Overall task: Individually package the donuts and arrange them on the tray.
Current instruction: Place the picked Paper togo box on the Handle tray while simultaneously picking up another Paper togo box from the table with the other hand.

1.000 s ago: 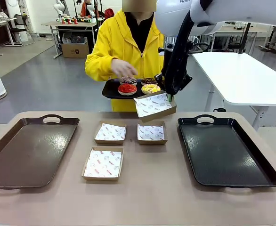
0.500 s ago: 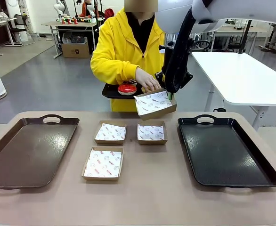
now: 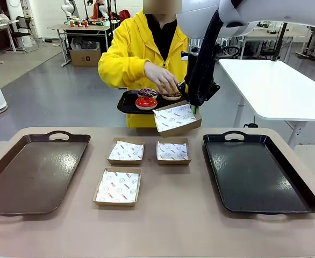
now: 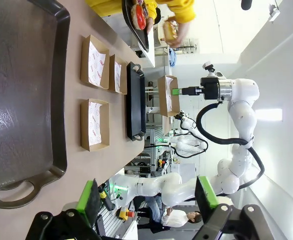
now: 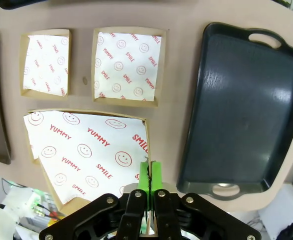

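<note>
Front view: the right gripper [image 3: 193,109] is clamped on the rim of a paper-lined cardboard box [image 3: 174,119], which is held tilted in the air beyond the table's 12 o'clock edge. At the box's 10 o'clock, a small black tray [image 3: 124,103] is held by a person in yellow. A red donut [image 3: 145,102] and a purple-brown donut [image 3: 147,92] lie on it, and a third donut [image 3: 172,97] is gripped under the person's hand [image 3: 160,78]. Three more lined boxes [image 3: 126,151] rest mid-table between a brown tray [image 3: 34,172] at 9 o'clock and a black tray [image 3: 257,172] at 3 o'clock. In the left wrist view, the left gripper [image 4: 147,196] is seen with its fingers spread apart.
</note>
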